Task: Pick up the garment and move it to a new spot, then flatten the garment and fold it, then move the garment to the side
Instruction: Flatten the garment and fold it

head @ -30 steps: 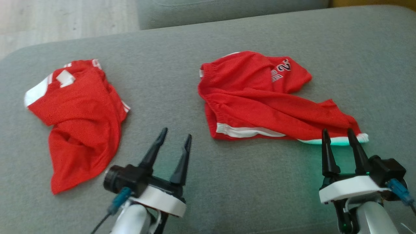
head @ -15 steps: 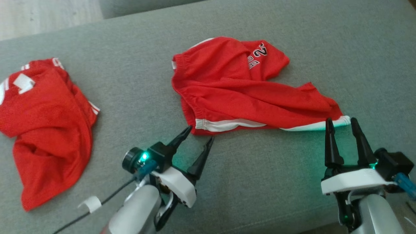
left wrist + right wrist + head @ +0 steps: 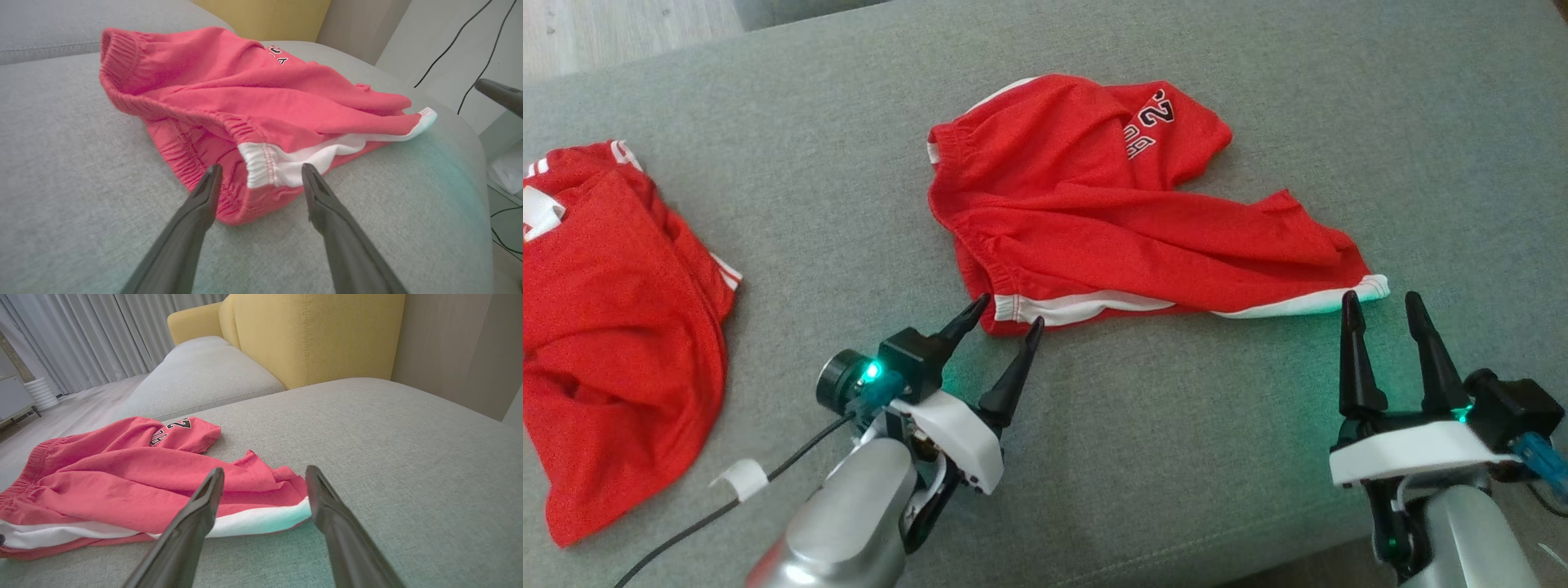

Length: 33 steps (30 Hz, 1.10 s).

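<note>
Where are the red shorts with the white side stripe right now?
In the head view the red shorts lie crumpled mid-frame on the grey cushion, waistband corner at the left gripper, hem corner by the right gripper; another red garment lies far left.

Our left gripper (image 3: 261, 167), fingers spread, straddles the white-striped waistband corner of the crumpled red shorts (image 3: 245, 98) lying on the grey sofa cushion (image 3: 61, 155).

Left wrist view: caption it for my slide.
Open left claw facing the white-striped corner of red shorts on a grey cushion.
</note>
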Available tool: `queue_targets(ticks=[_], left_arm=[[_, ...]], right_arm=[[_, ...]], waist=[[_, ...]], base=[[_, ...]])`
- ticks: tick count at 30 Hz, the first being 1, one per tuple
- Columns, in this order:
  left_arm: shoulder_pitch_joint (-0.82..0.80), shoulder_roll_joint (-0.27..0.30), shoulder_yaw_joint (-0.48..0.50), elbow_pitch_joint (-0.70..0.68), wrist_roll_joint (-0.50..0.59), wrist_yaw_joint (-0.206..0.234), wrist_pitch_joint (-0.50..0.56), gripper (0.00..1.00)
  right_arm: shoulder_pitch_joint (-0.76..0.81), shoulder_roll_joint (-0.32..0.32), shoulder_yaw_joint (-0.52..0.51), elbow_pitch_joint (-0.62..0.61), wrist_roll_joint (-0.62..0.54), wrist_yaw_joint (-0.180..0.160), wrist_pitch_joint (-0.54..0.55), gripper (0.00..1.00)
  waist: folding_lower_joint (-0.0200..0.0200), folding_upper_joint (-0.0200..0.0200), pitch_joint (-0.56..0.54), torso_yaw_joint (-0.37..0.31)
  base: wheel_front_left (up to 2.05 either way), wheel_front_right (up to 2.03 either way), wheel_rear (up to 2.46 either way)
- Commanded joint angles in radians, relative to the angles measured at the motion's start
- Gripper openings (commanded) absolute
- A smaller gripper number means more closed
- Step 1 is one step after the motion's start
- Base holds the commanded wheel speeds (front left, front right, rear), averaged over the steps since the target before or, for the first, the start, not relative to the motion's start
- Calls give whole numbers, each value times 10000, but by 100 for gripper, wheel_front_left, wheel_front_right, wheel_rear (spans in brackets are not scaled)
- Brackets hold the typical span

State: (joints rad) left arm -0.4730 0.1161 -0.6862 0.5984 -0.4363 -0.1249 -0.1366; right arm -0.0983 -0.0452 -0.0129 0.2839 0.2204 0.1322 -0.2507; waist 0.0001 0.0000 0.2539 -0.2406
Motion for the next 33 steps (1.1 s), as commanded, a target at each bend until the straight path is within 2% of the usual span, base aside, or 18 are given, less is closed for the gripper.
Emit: queue_targets(ticks=[1,2,3,4,5,13,24,33], left_arm=[[-442,128,192,-218,-74,-57,-21,100],[-473,126,87,-188,-168,-57,33,100],[-502,135,-41,-179,-264,-57,81,66],[-527,152,-139,-178,-364,-57,97,18],[-550,176,-212,-180,-453,-57,90,0],[-540,410,-431,-379,-722,-57,-585,0],[-258,486,-598,-662,-671,-54,-973,0],[-231,476,-738,-837,-643,-49,-1032,0]], right_arm=[[-349,-51,224,-312,56,-15,-110,100],[-359,-51,235,-311,53,-15,-110,100],[-367,-51,241,-309,48,-15,-110,100],[-373,-51,237,-308,43,-15,-110,100],[-377,-51,226,-302,36,-15,-110,100],[-331,-51,-370,142,-334,-15,-110,100],[-862,-51,-1571,2112,-983,-15,62,100],[-1620,-51,-1812,3530,-1394,-15,626,100]], waist=[[-1,0,11,-5],[-1,0,22,-12],[-1,0,31,-17],[-1,0,37,-15],[-1,0,40,-11],[-1,0,-135,217],[-1,0,-410,654],[-1,0,-382,929]], base=[[0,0,0],[0,0,0],[0,0,0],[0,0,0],[0,0,0],[0,0,0],[0,0,0],[0,0,0]])
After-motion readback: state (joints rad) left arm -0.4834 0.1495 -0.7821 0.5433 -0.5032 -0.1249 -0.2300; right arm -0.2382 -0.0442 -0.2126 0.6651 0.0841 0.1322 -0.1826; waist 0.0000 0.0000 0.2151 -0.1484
